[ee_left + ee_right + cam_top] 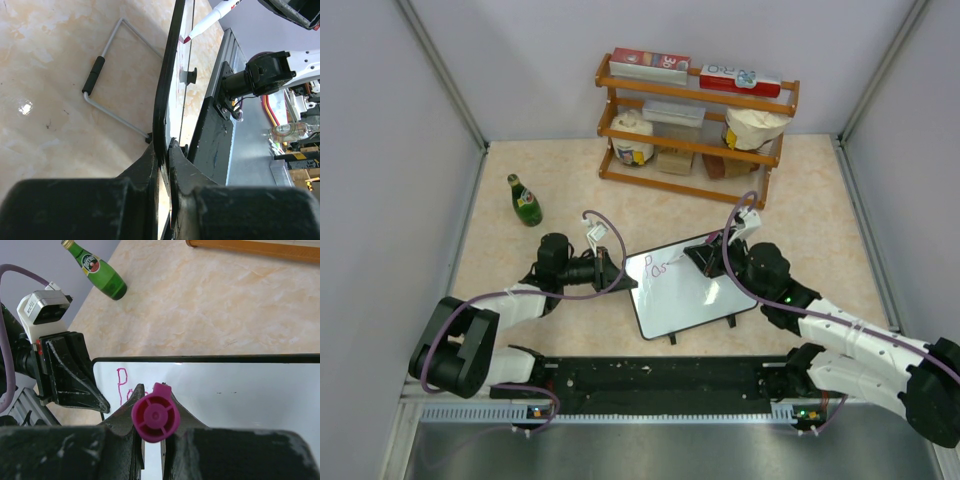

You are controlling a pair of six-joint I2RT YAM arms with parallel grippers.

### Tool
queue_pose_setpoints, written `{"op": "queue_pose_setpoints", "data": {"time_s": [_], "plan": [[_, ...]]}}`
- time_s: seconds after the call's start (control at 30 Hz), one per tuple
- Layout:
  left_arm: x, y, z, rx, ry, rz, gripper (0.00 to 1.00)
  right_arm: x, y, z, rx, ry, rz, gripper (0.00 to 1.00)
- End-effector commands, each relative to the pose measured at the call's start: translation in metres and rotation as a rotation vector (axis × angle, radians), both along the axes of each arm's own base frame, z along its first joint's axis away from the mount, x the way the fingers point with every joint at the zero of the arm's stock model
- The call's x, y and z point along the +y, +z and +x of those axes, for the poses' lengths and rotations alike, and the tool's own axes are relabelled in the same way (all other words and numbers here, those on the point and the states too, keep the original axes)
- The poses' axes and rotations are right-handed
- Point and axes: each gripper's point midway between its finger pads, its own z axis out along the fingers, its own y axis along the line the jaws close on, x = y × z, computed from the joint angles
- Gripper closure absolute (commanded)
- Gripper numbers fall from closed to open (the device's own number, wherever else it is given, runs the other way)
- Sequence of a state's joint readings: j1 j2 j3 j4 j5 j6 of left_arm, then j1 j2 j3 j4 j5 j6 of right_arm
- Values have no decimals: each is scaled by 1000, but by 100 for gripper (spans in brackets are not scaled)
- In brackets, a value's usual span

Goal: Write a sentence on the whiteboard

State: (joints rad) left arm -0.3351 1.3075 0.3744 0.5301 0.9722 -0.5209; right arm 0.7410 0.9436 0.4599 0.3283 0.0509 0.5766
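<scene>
Now left pincer (164, 148) pinching whiteboard (692, 295) left edge; right pincer (152, 391) gripping marker (155, 418) at sentence (121, 385).

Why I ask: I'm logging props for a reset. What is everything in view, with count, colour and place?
whiteboard: one, white with black frame, table centre.
sentence: one, barely started, purple-pink, board's upper left.
marker: one, white with magenta end, in the right gripper.
bottle: one, green, left rear.
rack: one, brown wood, rear, holding boxes.
table: one, beige marbled.
left gripper: one, black, shut on the whiteboard's edge.
right gripper: one, black, shut on the marker.
</scene>
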Motion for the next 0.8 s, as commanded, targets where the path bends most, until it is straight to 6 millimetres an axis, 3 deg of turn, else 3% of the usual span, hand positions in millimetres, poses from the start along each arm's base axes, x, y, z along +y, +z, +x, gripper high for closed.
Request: {"op": "queue_pose_setpoints", "data": {"time_s": [0.0,0.53,0.77], "plan": [[3,-13,9,-62,30,57,100,-5,5,4,-29,-19,-13,100],[3,-13,9,-61,32,59,100,-8,-18,-8,11,14,-46,100],[3,-13,9,-61,32,60,100,-9,-12,-8,-2,11,-33,100]]}}
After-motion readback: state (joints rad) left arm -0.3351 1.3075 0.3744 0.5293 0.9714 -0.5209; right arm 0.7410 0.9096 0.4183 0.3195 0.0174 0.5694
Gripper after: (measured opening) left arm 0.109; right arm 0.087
